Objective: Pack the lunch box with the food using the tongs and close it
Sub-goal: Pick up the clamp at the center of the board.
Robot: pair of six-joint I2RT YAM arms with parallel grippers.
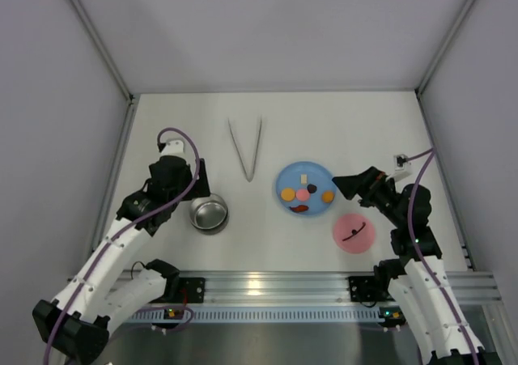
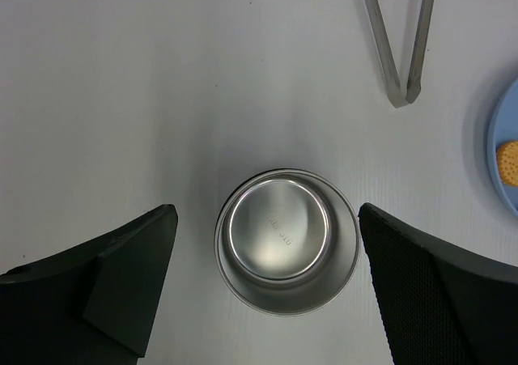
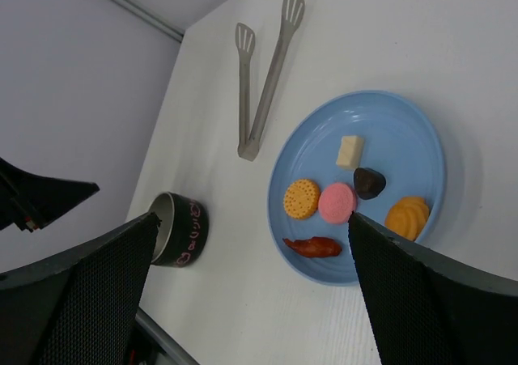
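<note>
The lunch box (image 1: 209,214) is an open, empty steel pot (image 2: 287,248) with a black outer wall (image 3: 180,229). My left gripper (image 2: 265,211) hovers over it, open, one finger on each side and apart from the rim. The pink lid (image 1: 353,233) with its black strap lies right of centre. The food sits on the blue plate (image 3: 396,138): an orange biscuit (image 3: 301,197), a pink disc (image 3: 337,202), a dark bit (image 3: 369,182), a cream cube (image 3: 350,150) and a red-brown strip (image 3: 312,244). The tongs (image 1: 246,148) lie flat beyond the pot. My right gripper (image 1: 344,185) is open at the plate's right edge, holding nothing.
White walls enclose the table on the left, back and right (image 1: 65,98). An aluminium rail (image 1: 267,284) runs along the near edge between the arm bases. The blue plate (image 1: 316,171) lies between the pot and the lid.
</note>
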